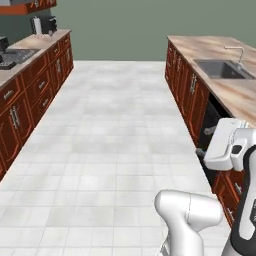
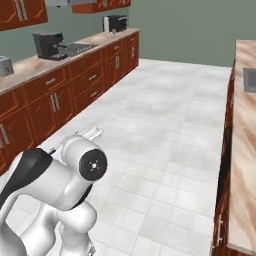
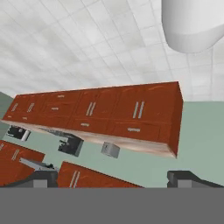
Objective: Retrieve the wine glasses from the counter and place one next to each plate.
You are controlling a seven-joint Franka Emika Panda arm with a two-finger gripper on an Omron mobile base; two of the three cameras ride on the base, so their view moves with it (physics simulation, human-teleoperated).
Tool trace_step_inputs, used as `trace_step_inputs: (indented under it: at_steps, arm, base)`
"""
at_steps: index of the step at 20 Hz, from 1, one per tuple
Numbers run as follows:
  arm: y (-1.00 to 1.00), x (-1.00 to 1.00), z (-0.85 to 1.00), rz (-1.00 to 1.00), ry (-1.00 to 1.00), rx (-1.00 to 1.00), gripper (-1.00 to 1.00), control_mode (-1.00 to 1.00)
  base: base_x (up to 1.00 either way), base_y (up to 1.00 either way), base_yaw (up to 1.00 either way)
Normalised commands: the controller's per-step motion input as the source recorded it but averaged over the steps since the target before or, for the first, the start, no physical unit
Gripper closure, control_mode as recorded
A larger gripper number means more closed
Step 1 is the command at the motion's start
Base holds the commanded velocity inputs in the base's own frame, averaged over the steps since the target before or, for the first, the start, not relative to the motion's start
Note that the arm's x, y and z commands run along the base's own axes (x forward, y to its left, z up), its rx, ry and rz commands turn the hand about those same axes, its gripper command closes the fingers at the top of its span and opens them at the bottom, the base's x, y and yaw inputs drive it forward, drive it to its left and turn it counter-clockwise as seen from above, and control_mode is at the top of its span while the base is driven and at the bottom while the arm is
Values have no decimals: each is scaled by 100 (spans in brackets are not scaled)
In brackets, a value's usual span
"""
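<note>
Two counters are flanking the aisle: left counter (image 2: 30,68) running along the wall, right counter (image 1: 240,95) standing across open floor from the arm. A wine glass is showing towards the left worktop's far end, but I cannot tell which worktop is carrying the plates, so I'm judging the task as barely starting, with the search step running.

Gripper (image 3: 114,178) is hanging empty, fingers spread wide, pointing across the aisle at the left cabinets.

Risks from here:
- The hand is sitting well clear of the right counter's cabinet fronts in the right base view. If the base is driving or turning with the arm folded like this, it's risking a clip on those doors.
- Heading to the wrong worktop is costing time, since the plates aren't located.
- Once reaching in, wide-spread fingers sweeping low are likely tipping a thin-stemmed glass.

Counts:
- 2 counters
- 1 sink (image 1: 220,69) with 1 faucet (image 1: 237,52), towards the right worktop's far end
- 1 coffee machine (image 2: 47,45), 1 cooktop (image 2: 75,48), 1 dark appliance (image 2: 115,22) at the far end, 1 toaster (image 2: 4,65) at the near end, all on the left worktop
</note>
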Motion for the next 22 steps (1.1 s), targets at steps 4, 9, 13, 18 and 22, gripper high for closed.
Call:
trace_step_inputs:
  at_steps: [4, 9, 13, 18, 22]
  arm:
    - [0, 0, 0, 0, 0, 0, -100, 100]
    - [0, 0, 0, 0, 0, 0, -100, 100]
    - [0, 0, 0, 0, 0, 0, -100, 100]
    - [0, 0, 0, 0, 0, 0, -100, 100]
    - [0, 0, 0, 0, 0, 0, -100, 100]
  base:
    - [100, 12, -5]
    - [100, 0, 1]
    - [100, 0, 2]
    - [100, 9, 1]
    - [100, 21, 0]
